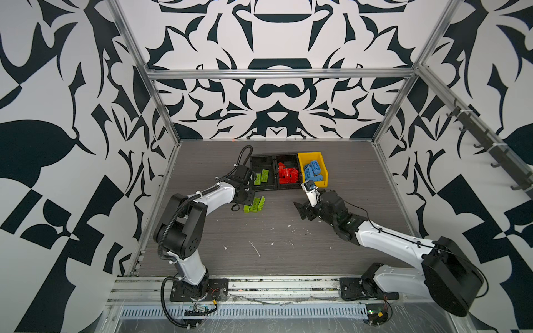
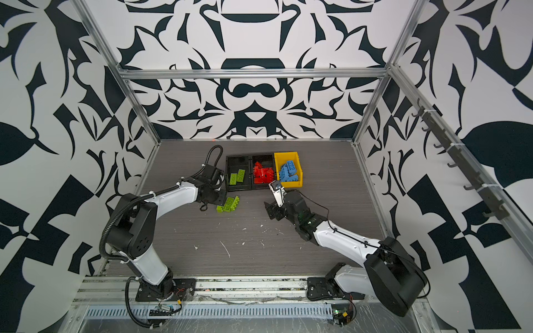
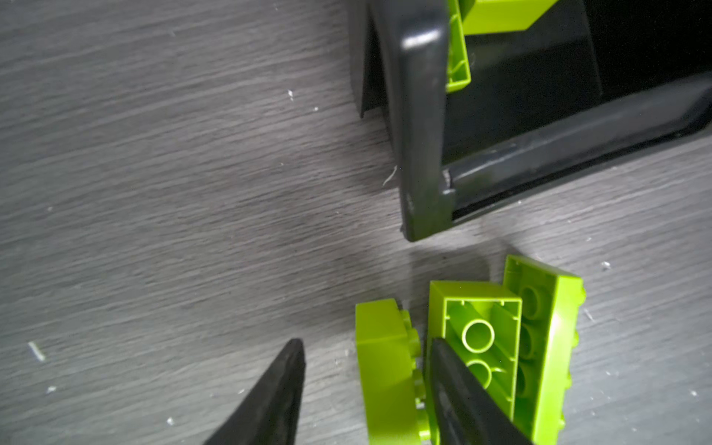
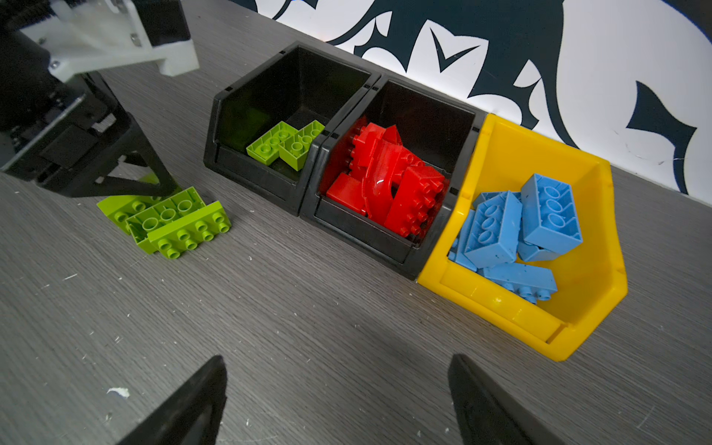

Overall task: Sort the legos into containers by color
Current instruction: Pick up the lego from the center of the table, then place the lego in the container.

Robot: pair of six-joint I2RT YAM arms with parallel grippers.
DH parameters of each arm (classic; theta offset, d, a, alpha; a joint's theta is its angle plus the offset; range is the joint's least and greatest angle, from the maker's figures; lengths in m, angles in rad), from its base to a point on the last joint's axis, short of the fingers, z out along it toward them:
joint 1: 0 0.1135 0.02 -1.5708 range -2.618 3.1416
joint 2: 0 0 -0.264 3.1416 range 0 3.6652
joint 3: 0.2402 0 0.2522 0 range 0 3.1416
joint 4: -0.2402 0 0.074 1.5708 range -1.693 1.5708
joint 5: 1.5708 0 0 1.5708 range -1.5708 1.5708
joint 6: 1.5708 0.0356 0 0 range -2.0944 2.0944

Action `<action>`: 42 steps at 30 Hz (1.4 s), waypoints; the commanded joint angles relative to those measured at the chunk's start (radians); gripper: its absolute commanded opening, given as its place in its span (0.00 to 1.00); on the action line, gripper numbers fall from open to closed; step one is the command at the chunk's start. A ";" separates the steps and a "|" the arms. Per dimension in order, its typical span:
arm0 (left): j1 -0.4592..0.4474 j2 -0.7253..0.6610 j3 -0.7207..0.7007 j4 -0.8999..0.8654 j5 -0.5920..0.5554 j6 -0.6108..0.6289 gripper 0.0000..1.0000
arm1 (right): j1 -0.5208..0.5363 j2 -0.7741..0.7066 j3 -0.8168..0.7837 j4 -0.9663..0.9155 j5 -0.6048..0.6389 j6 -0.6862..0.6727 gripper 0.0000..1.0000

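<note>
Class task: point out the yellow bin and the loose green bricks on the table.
yellow bin (image 4: 501,316): right wrist view, on its front wall.
loose green bricks (image 4: 188,233): right wrist view, on the studded face of the nearest brick.

The left arm (image 1: 220,193) and right arm (image 1: 386,239) have white shells between black joints. A ribbed black conduit (image 1: 172,222) runs along the left arm. The left tool (image 3: 365,346) and right tool (image 4: 337,360) have black tapered fingers.

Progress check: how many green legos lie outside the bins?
3, clustered on the table by a black bin: first brick within the open left gripper, middle brick, outer brick. None seems hidden.
</note>
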 commanded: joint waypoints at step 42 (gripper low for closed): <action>0.001 0.018 0.379 -0.096 0.145 -0.024 0.23 | -0.001 -0.045 0.039 -0.009 -0.011 0.010 0.92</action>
